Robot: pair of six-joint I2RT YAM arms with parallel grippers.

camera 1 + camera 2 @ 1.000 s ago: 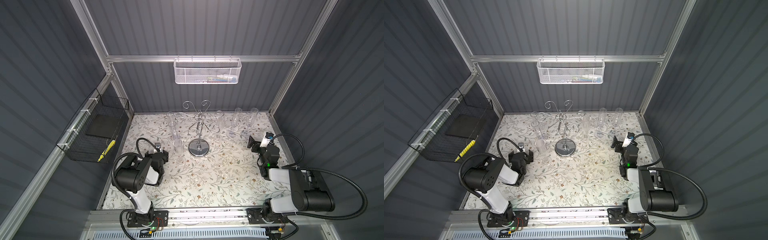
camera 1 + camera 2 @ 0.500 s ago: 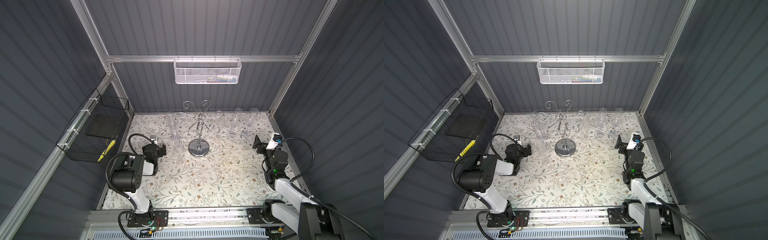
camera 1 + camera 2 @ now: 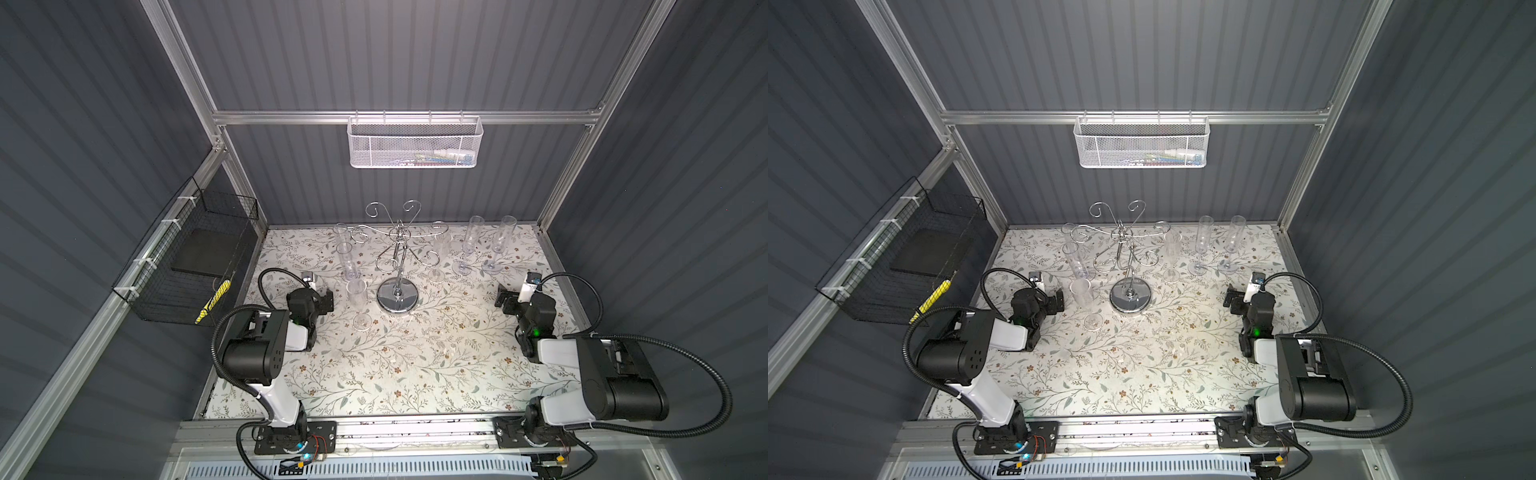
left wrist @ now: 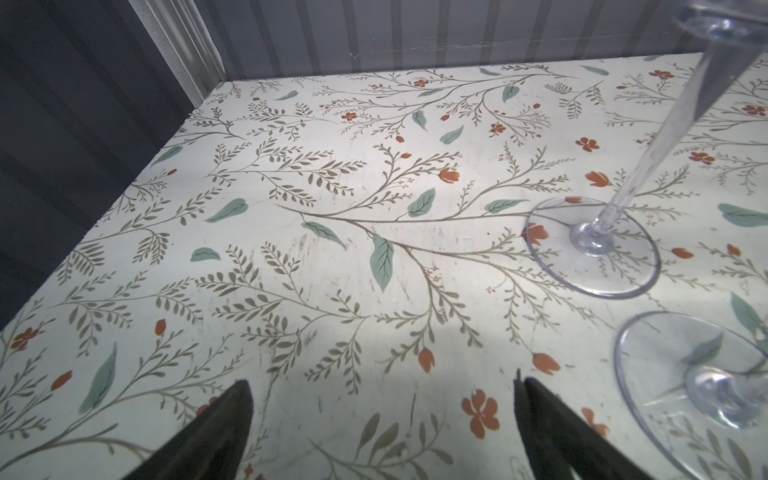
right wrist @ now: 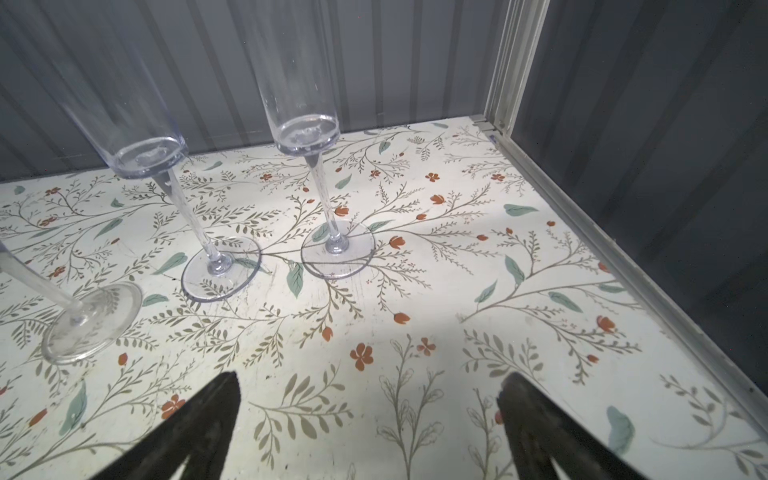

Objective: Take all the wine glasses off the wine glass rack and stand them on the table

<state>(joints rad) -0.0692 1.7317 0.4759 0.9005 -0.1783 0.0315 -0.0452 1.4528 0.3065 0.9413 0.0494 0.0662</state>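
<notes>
Nearest us, the two black-and-white arms sit folded at the front edge of the table (image 3: 415, 374), which is covered in pale cloth printed with leaves and red flowers. The left gripper (image 3: 329, 300) hovers low over the cloth's left side. Seen from its wrist, the left gripper (image 4: 382, 382) is released, its black fingers spread wide over bare cloth. The right gripper (image 3: 502, 298) hangs likewise over the right side, and its wrist view shows the right gripper (image 5: 370, 377) released too, fingers far apart.

Just beside the left gripper, between it and the rack's base, the wine glass (image 3: 357, 296), a clear, tall-bowled flute on a thin stem, stands upright on its round foot on the cloth, apart from the fingers.

Behind it, mid-table toward the back, stands the wine glass rack (image 3: 397, 297): shiny chrome wire with a round mirrored disc base, a central stem and curled, spiral-tipped arms fanning out on top.

Left of the rack we see overlapping flutes (image 3: 347, 259) of clear glass; we cannot tell whether any touches an arm. Right of the stem a single flute (image 3: 439, 253) stands on the cloth. Farther right a pair of flutes (image 3: 469, 243) stands upright, feet close but apart.

On the left wall hangs a black wire basket (image 3: 195, 266); on the back rail, a white mesh basket (image 3: 415, 145).
</notes>
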